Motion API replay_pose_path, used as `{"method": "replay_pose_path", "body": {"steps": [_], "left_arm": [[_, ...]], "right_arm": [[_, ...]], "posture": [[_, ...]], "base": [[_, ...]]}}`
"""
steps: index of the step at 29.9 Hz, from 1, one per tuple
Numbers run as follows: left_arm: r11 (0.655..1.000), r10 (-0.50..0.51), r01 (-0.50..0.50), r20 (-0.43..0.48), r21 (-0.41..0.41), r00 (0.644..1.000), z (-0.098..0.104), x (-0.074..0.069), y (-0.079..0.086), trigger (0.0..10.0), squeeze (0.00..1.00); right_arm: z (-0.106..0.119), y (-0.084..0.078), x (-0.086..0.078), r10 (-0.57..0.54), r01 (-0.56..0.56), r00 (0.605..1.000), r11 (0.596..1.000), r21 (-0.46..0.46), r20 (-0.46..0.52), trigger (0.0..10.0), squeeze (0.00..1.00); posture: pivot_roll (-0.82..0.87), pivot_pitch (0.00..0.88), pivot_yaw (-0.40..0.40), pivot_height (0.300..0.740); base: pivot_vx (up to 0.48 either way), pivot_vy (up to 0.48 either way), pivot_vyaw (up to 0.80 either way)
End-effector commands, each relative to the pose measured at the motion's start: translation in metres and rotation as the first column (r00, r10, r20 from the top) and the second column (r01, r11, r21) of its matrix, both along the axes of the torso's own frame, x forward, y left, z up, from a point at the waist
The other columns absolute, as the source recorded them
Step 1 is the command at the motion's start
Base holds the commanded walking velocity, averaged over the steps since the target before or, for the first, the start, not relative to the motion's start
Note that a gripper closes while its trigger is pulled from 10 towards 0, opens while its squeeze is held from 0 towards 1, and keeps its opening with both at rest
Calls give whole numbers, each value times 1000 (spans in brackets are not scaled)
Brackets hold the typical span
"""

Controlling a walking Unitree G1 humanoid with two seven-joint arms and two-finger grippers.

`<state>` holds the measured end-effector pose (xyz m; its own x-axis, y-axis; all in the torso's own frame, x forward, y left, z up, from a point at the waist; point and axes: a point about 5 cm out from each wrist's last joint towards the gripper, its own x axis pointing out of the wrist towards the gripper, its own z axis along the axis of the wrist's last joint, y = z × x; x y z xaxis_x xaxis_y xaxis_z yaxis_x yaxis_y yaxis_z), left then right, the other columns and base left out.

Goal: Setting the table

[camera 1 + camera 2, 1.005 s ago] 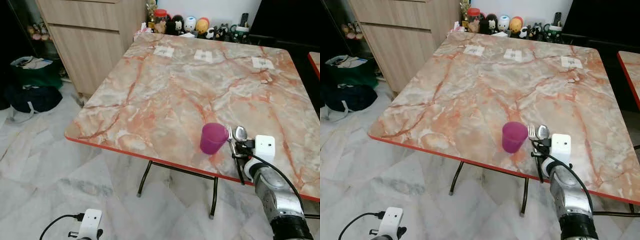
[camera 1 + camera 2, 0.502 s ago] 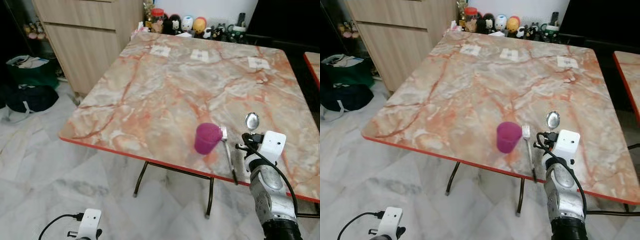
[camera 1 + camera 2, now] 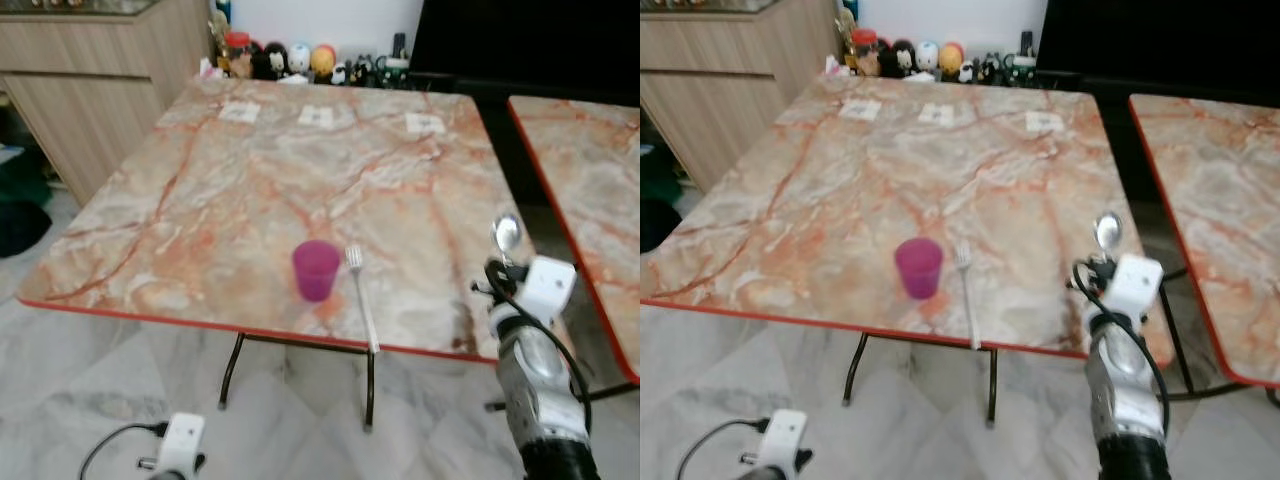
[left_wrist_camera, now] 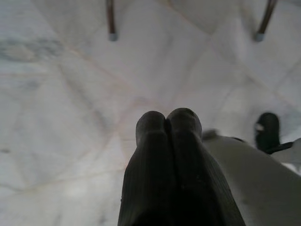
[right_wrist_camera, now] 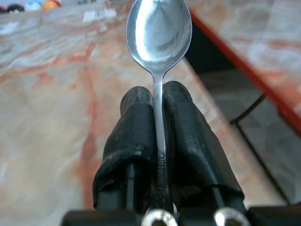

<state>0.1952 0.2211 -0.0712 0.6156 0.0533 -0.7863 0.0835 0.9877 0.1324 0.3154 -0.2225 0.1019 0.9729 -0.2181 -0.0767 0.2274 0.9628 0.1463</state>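
R gripper is clamped on a metal spoon: handle pinched between the two black fingers, oval bowl sticking out past the tips, shiny, concave face to the wrist cam w/ blurred reflections. Small stamped lettering on the handle down betw. the fingers, too tiny to read. In the head views the spoon stands bowl-up above the white wrist box, over the near R edge of the marble-look table.

Left of the R gripper, apart from it, a fork lies flat on the table, tines away from the robot, handle end reaching the red front edge. Just left of the fork, close but not touching as far as can be seen, an upright magenta cup, opaque plastic, open top.

Far beyond the gripper, 3 white paper slips in a row near the back edge; print on them not legible. Behind those, a line of small figurines. To the gripper's R, across a gap, a 2nd table w/ same orange-veined top and red rim.

L gripper hangs low by the pale marble floor, fingers pressed together on nothing; its wrist cam picks up table-leg feet. Head views give the table layout; R wrist cam gives the grip detail.
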Motion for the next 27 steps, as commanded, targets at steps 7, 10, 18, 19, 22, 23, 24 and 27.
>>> {"method": "replay_pose_path", "body": {"steps": [7,10,18,19,22,23,24,27], "left_arm": [[1000,-12,13,-16,23,1000,0,-2,6,10000,0],[1000,-15,15,-15,23,1000,0,-2,6,10000,0],[999,-30,31,-23,20,999,-1,-3,4,10000,0],[999,-30,31,-23,20,999,-1,-3,4,10000,0],[1000,-26,26,-20,15,999,-1,-3,3,10000,0],[1000,-25,25,-19,15,1000,-1,-3,3,10000,0],[1000,-22,22,-17,14,1000,-1,-3,3,10000,0],[1000,-17,17,-17,13,1000,-1,-3,3,10000,0]], "right_arm": [[5,4,5,-3,2,999,1000,15,35,10000,0],[6,3,4,-6,6,999,1000,13,45,10000,0],[25,-7,1,-50,56,988,998,-34,143,10000,0],[25,-7,1,-50,56,988,998,-34,143,10000,0],[26,-8,4,-41,46,990,998,-37,136,10000,0],[26,-7,5,-38,44,990,998,-37,137,10000,0],[27,-6,6,-34,39,989,999,-35,141,10000,0],[29,-4,8,-29,35,989,999,-36,148,10000,0]], "posture": [[88,0,-18,740],[87,0,-17,740],[65,0,-21,740],[65,0,-21,740],[74,0,-35,740],[74,0,-36,740],[73,0,-38,740],[68,0,-33,740]], "base": [[0,-429,0],[0,-429,0],[0,-425,0],[0,-424,0],[0,-424,0],[0,-424,0],[0,-424,0],[0,-425,0]]}}
